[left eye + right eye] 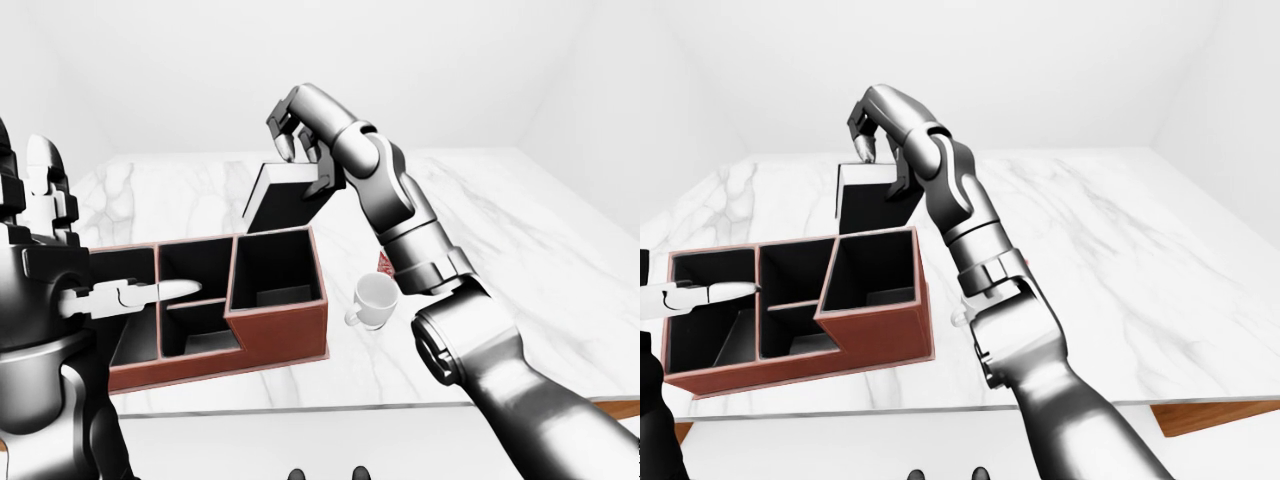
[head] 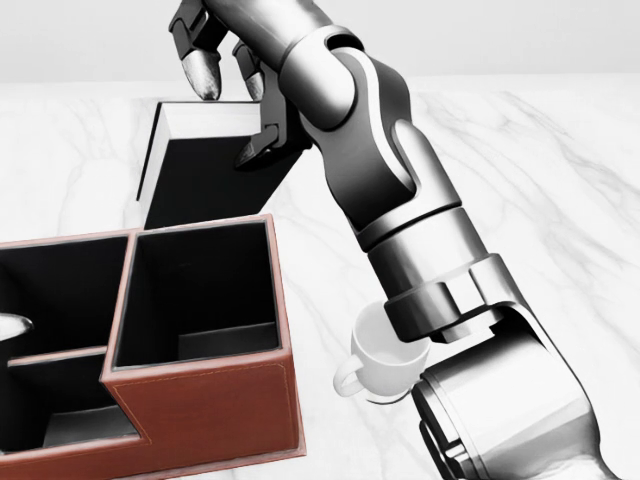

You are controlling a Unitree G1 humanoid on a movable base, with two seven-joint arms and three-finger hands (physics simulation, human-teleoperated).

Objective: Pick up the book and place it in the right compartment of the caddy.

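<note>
Right hand (image 2: 232, 75) grips the book (image 2: 205, 180) by its top right corner, fingers curled over the edge. The book stands tilted at 12 o'clock from the caddy (image 1: 275, 335), above its right compartment (image 2: 195, 290); the lower edge is hidden behind the caddy wall. Left hand (image 1: 140, 293) reaches over the caddy's left side, fingers extended; spread unclear. A cup (image 1: 375, 300) sits at 3 o'clock of the caddy on the table (image 1: 520, 250), partly blocked by the right forearm.
</note>
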